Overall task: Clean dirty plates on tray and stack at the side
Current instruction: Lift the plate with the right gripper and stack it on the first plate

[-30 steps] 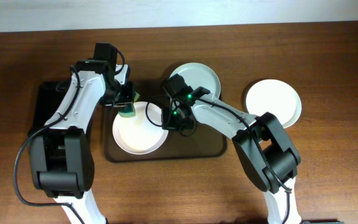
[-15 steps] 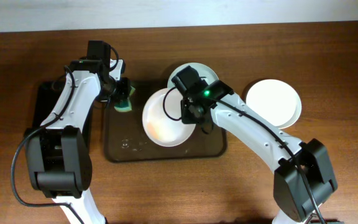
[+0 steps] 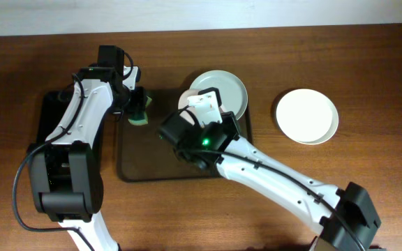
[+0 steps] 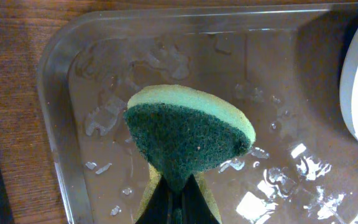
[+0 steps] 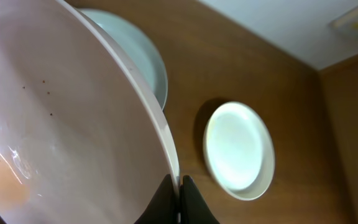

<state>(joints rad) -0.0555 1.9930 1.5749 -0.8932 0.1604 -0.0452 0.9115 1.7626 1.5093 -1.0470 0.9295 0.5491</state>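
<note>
Overhead: dark-brown glossy rounded tray (image 3: 145,157), one round white plate (image 3: 307,116) on the wooden table (image 3: 368,188) to its right, a second plate (image 3: 227,87) at its far rim; left wrist: left gripper (image 4: 178,186) clenched on green-yellow sponge (image 4: 188,134); right wrist: right gripper (image 5: 180,186) pinches the rim of a smeared third plate (image 5: 61,124), tipped steeply on edge.

The brown wooden counter (image 3: 368,63) shows smooth, low-sheen grain. The large dark-brown tray (image 4: 61,124) looks like glossy plastic, wet, its water drops catching light. Over the tray, the two-layer sponge (image 4: 188,134) has a rough dark-green scouring face on soft yellow-green foam. The tilted round white plate (image 5: 61,124) over the tray is smooth and glazed-looking; the flat white plate (image 3: 307,116) right of the tray looks alike.
</note>
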